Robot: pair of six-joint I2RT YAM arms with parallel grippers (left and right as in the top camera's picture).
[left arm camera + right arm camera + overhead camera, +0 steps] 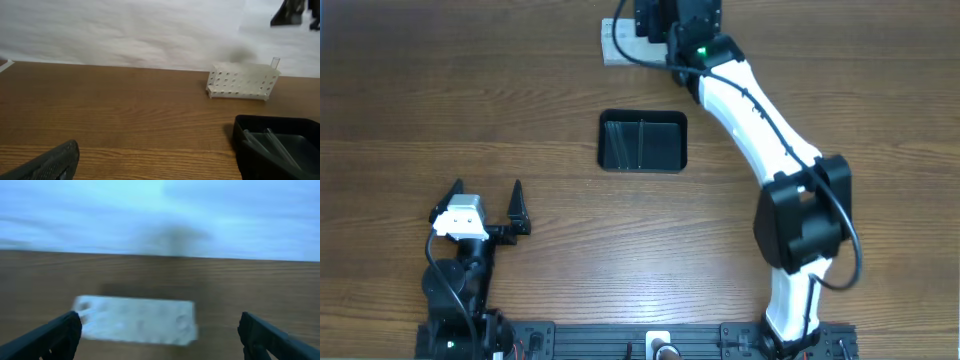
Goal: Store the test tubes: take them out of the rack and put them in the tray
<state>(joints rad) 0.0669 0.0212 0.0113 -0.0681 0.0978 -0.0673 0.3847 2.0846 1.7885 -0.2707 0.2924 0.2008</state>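
Tray [642, 168]: black, mid-table; two clear test tubes [267, 142] lie inside.
Rack [618, 45]: white, beyond the tray; one upright tube [275, 62] stands at its end.
Right gripper [160, 321]: beyond the tray, above the rack, fingers spread wide, empty.
Left gripper [486, 192]: well apart from the tray, fingers apart, holding nothing.

Light is coming in even & diffuse from overhead; the table [520, 120] is showing bright w/ no hard hotspots in the top view. The black tray [642, 116] is reading dark, w/ only thin glints catching on the test tubes [641, 143] inside. In the left wrist view the pale wall [125, 30] is glowing bright, w/ a soft grey shadow sitting on it above the rack [242, 82]. In the right wrist view a dim, soft-edged shadow is hanging on the wall above the rack.
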